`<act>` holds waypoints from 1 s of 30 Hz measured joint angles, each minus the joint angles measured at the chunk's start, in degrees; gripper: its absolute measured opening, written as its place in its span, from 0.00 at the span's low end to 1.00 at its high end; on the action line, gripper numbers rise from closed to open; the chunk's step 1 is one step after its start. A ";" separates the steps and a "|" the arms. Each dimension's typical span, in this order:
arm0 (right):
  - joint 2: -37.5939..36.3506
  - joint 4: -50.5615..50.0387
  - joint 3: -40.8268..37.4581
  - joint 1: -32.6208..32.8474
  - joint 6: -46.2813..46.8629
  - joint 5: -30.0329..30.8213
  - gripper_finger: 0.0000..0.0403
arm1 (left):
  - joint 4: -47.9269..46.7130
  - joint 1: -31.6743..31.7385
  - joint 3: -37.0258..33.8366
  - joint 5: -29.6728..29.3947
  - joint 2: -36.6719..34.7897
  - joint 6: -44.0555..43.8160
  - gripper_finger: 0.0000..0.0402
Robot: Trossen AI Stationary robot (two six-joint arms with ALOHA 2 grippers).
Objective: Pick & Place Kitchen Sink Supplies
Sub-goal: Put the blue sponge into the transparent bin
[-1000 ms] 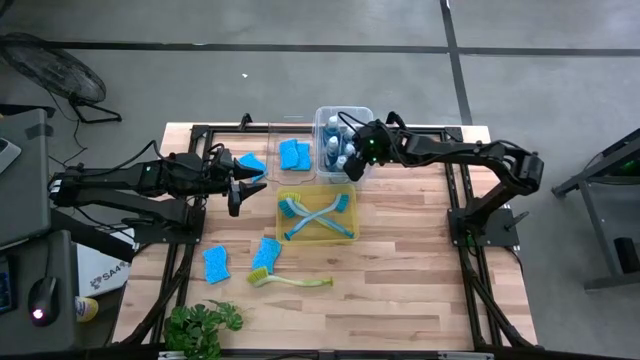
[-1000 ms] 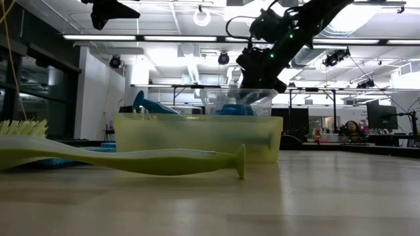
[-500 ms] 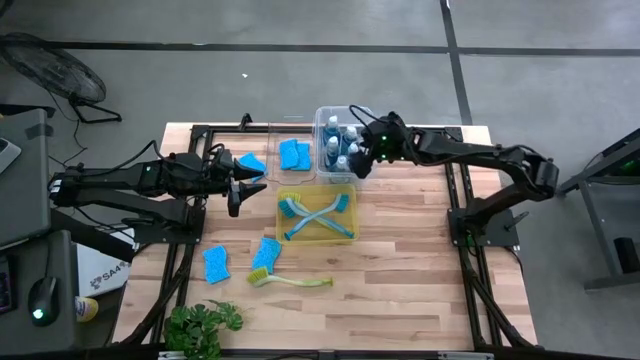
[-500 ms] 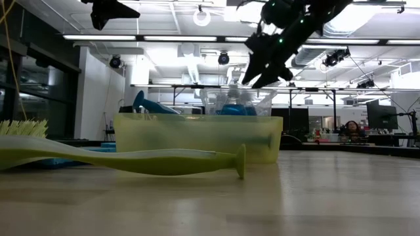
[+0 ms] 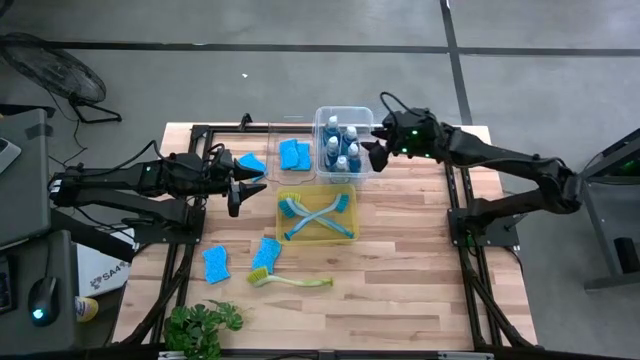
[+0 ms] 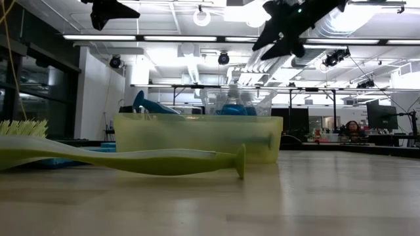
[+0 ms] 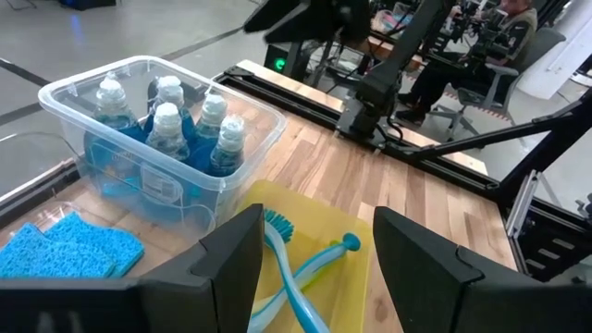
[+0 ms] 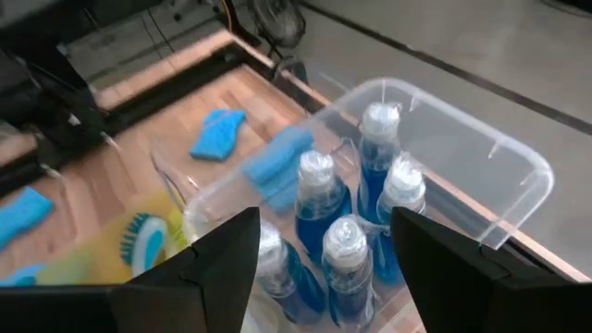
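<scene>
Right claw [image 5: 374, 154] hangs open, empty, beside the bottles' bin [image 5: 340, 111] — left claw [image 5: 238, 190] open too.

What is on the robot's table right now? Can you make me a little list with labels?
bottles: five, blue liquid, white caps, standing in the clear bin
clear bin: at the table's far edge
yellow bin: two blue brushes crossed inside
yellow-green brush: lying on the table, near the yellow bin
sponges: several blue ones, some on the bare table
plant: at the near edge
left gripper: open, empty, left of the yellow bin
right gripper: open, empty, beside the clear bin
</scene>
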 joint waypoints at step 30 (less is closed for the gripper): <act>-15.93 -15.31 0.11 12.43 1.36 -8.79 0.59 | -14.06 0.02 0.00 -13.38 0.50 -33.29 0.50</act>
